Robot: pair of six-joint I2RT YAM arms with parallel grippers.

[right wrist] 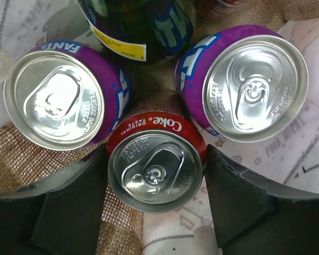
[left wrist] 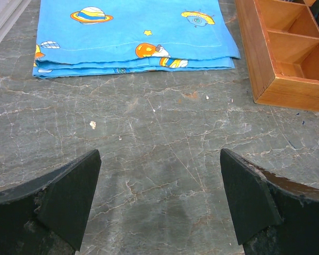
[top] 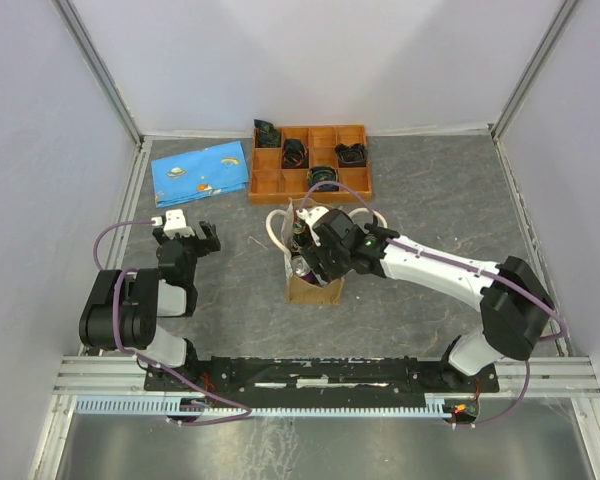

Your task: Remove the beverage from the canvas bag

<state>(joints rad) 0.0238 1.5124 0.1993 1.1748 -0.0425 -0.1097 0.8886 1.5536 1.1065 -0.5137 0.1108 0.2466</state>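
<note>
Near the middle of the worktop [top: 430, 190], the bag [top: 315, 290] is stood upright, with its rope handles [top: 277, 228] spread at its 10 and 2 o'clock. The right arm is stretched over it from 3 o'clock, and the right tool [right wrist: 156, 183] is set inside its open mouth. Within the bag, a red Coke can [right wrist: 155, 175] is stood upright and is gripped by that tool: one dark finger [right wrist: 69, 212] is pressed against its 9 o'clock side, the other against its 3 o'clock side. Two purple Fanta cans [right wrist: 58, 95] are packed just beside it at its 10 and 2 o'clock, both upright with sealed tops. A dark bottle [right wrist: 138, 24] with a yellow label is seen at its 12 o'clock, between the Fanta cans. Burlap and a pale printed lining are seen around the cans.

At 9 o'clock of the bag, well apart from it, the left tool [left wrist: 159, 202] is held low over bare worktop, its fingers spread wide with nothing between them. A folded blue cloth [left wrist: 133, 32] printed with planets is laid at its 12 o'clock, and a wooden tray [left wrist: 268, 69] is set at its 2 o'clock, just beside the cloth. Seen from above, the tray is placed at 12 o'clock of the bag, and small dark items are held in several of its compartments.
</note>
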